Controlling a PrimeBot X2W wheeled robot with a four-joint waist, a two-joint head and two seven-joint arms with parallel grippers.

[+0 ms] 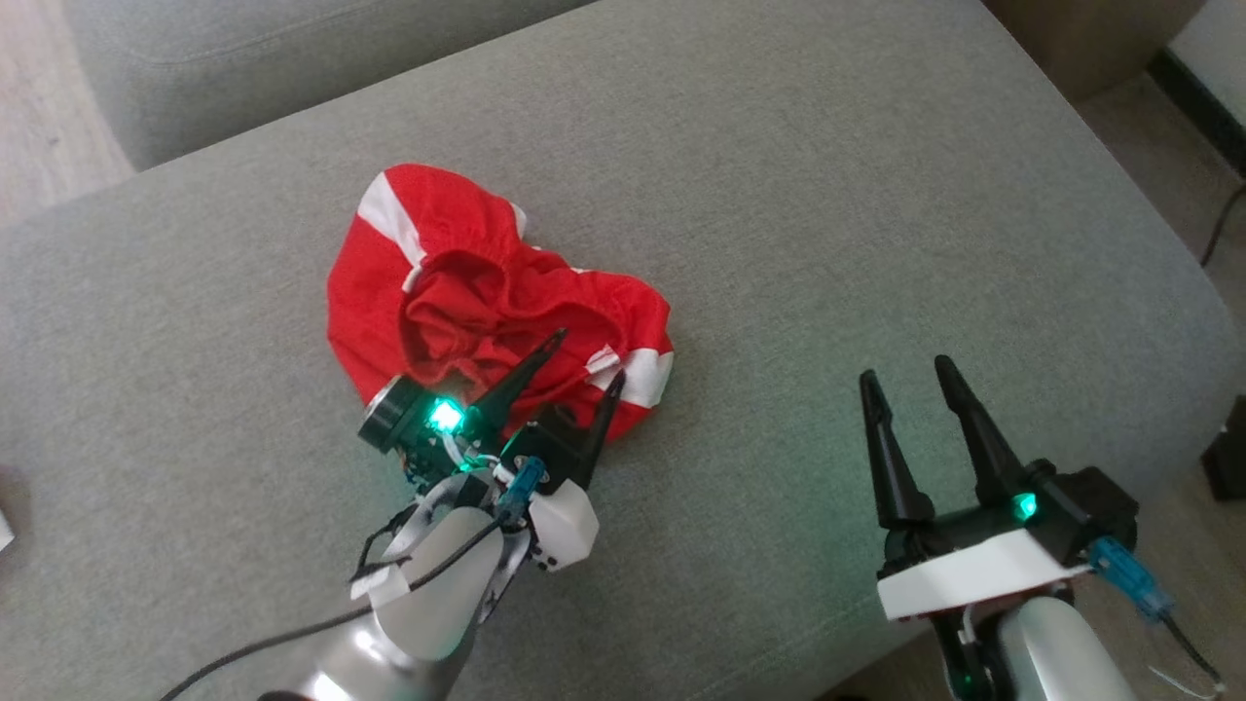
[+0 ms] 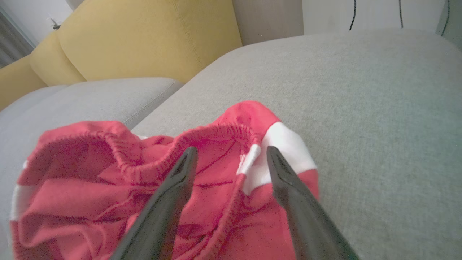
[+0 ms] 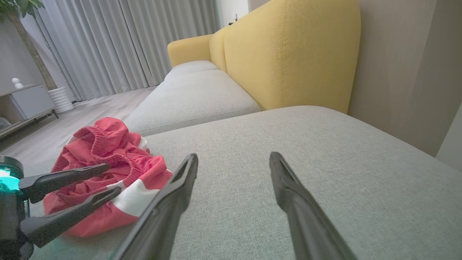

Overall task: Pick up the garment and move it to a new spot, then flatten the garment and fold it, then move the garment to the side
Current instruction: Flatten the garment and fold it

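- The garment (image 1: 467,292), red with white bands, is lying crumpled in a heap on the grey seat cushion (image 1: 827,195), left of the cushion's middle in the head view.
- Its gathered elastic waistband (image 2: 216,130) is facing up and gaping open in the left wrist view. A white band (image 2: 285,144) is showing at the edge of the heap just beside it.
- The left gripper (image 1: 590,354) is reaching over the near right edge of the heap, with its two dark fingers pointing into the cloth.
- Its jaws are standing wide apart and are holding nothing. In the left wrist view one finger is lying over the red cloth inside the waistband and the other over the white band.
- Whether the fingertips are touching the cloth cannot be told.
- The right gripper (image 1: 904,368) is hovering over bare cushion, well apart from the garment and to its right, with its fingers pointing away from the robot.
- Its jaws are likewise spread wide and are gripping nothing. Plain grey fabric is showing between the fingers in the right wrist view.
- A yellow backrest (image 3: 288,54) is rising behind the cushion, and a second grey seat (image 3: 195,94) is adjoining it.
- Pale curtains (image 3: 126,43) are hanging beyond a wooden floor (image 3: 94,108).
- A green light (image 1: 446,416) is glowing on the left wrist.
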